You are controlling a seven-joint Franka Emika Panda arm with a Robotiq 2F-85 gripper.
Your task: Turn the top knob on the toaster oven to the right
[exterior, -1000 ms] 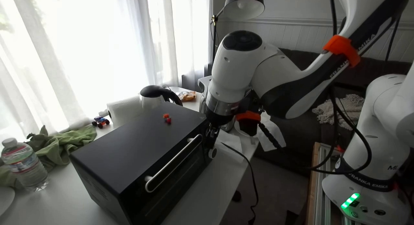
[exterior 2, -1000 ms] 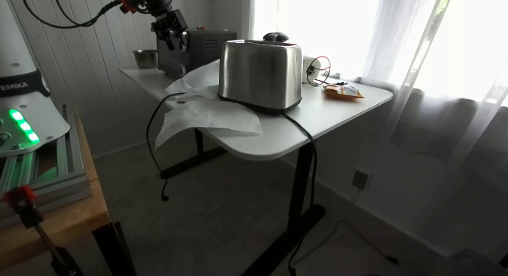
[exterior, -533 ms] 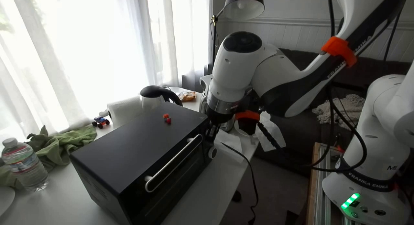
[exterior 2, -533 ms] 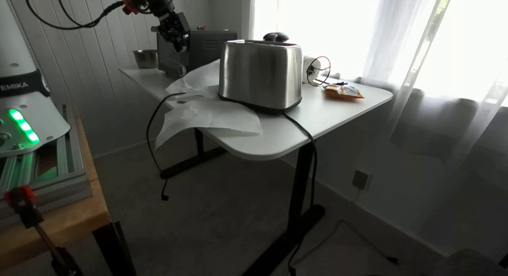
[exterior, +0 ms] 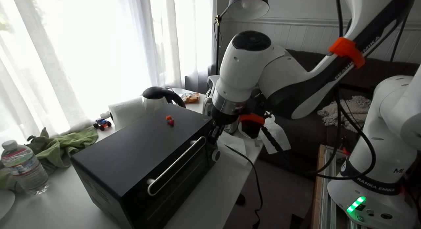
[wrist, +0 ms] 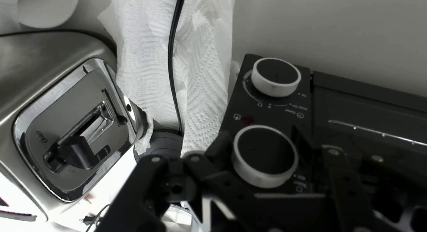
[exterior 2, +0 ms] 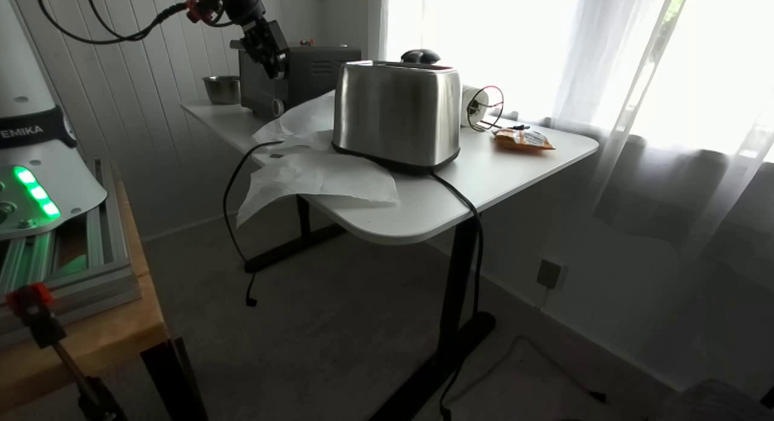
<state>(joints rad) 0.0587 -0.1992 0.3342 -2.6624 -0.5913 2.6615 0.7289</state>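
White surface (exterior 2: 417,218) carries the toaster oven (exterior 2: 314,76), far left in an exterior view; jaws straddle its top knob (wrist: 265,155), presumably for turning; whether clamped or clear, cannot tell.

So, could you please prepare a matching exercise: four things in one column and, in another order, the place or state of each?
Things
1. top knob
2. cloth
3. light strip
4. small red object

Place or state
A. lying on top of the toaster oven
B. between the fingers of the hand
C. glowing green
D. next to the water bottle

Pairs: 1-B, 2-D, 3-C, 4-A
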